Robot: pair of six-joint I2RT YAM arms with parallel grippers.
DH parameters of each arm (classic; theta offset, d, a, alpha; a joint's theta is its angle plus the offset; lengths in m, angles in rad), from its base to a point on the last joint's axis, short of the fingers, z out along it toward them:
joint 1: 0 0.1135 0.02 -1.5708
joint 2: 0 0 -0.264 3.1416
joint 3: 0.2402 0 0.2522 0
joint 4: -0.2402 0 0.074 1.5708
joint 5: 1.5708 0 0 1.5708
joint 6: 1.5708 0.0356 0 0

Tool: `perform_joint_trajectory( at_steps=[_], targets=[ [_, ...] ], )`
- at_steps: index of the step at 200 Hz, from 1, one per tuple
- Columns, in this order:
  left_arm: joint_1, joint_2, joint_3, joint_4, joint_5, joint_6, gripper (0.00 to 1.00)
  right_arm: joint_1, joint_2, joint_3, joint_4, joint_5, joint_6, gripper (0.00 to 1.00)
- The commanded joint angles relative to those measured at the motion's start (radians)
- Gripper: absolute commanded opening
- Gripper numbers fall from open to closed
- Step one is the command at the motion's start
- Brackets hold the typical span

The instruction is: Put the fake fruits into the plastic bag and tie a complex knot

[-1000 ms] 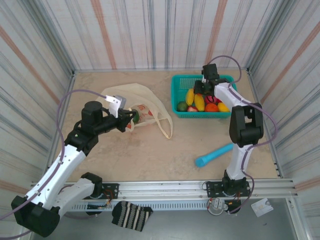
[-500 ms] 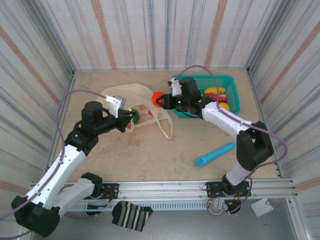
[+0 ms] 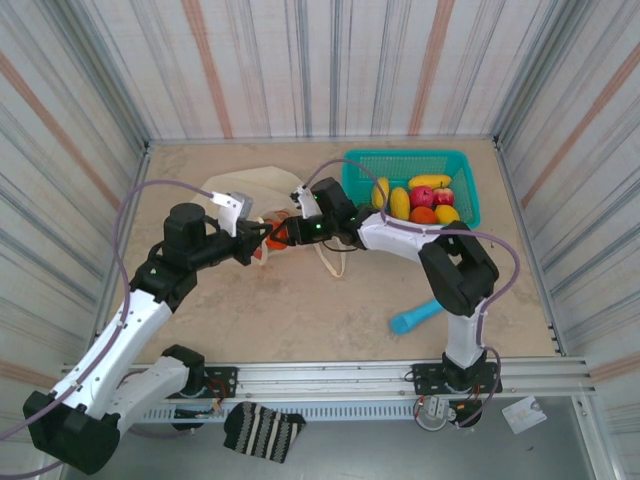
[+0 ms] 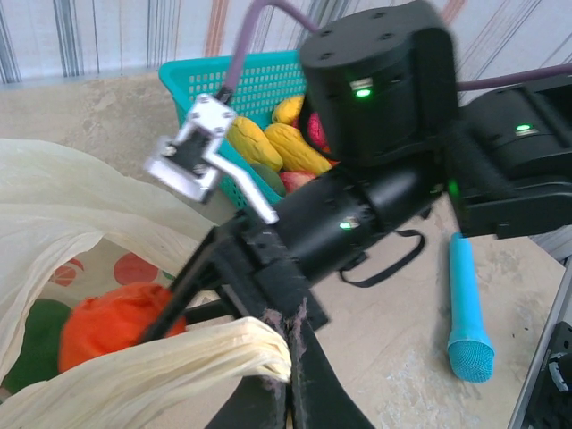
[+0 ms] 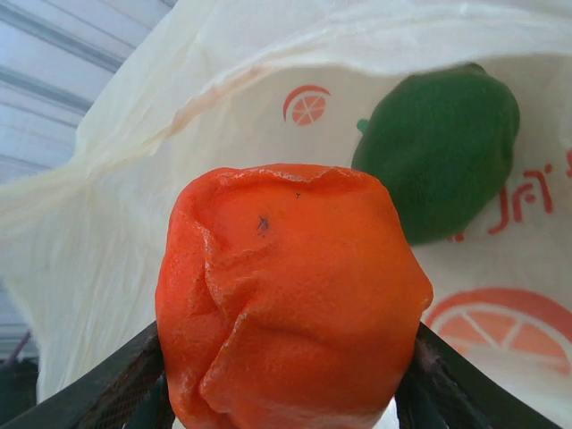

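Striped walls, beige bench point(image 3: 300, 320). Bag point(image 3: 245, 185) lies at 10 o'clock from bench centre. Your left hand point(image 3: 252, 242) pinches its rim, holding the mouth open. Your right hand point(image 3: 285, 232) clamps an orange point(image 5: 286, 304) at that mouth. One green fruit point(image 5: 438, 161) is inside. Several fruits point(image 3: 415, 203) wait in the basket point(image 3: 420, 153) at 1 o'clock. Early stage, by my read; knot not started.

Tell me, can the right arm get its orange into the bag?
Probably yes. The left pincer holds the bag open by its rim, and the right pincer with the orange is at the mouth; the green fruit inside leaves room.
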Motion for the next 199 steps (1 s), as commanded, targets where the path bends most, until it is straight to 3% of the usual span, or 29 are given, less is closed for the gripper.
perform_joint_trajectory(
  at_steps=[1,35,62,96,125,171,199],
  targets=[
    [0.006,-0.024,-0.010,0.034,0.045,0.005,0.00,0.016,0.090,0.100,0.070,-0.045,0.087,0.54],
    [0.005,-0.030,-0.012,0.043,0.068,0.007,0.00,0.044,0.206,0.229,0.024,0.001,0.079,0.61],
    [0.005,-0.032,-0.012,0.041,0.067,0.007,0.00,0.057,0.226,0.272,-0.058,0.146,0.036,0.89],
    [0.006,-0.035,-0.009,0.031,0.048,0.010,0.00,0.051,0.203,0.259,-0.081,0.188,0.001,0.93],
    [0.007,-0.036,-0.002,0.007,0.011,0.015,0.00,0.035,0.143,0.209,-0.075,0.196,-0.008,0.85],
    [0.009,-0.039,0.001,-0.027,-0.064,0.014,0.00,-0.011,-0.003,0.058,0.004,0.112,0.018,0.59],
    [0.007,-0.036,-0.002,-0.039,-0.083,-0.008,0.00,-0.041,-0.121,-0.016,-0.043,0.134,-0.013,0.44]
  ],
)
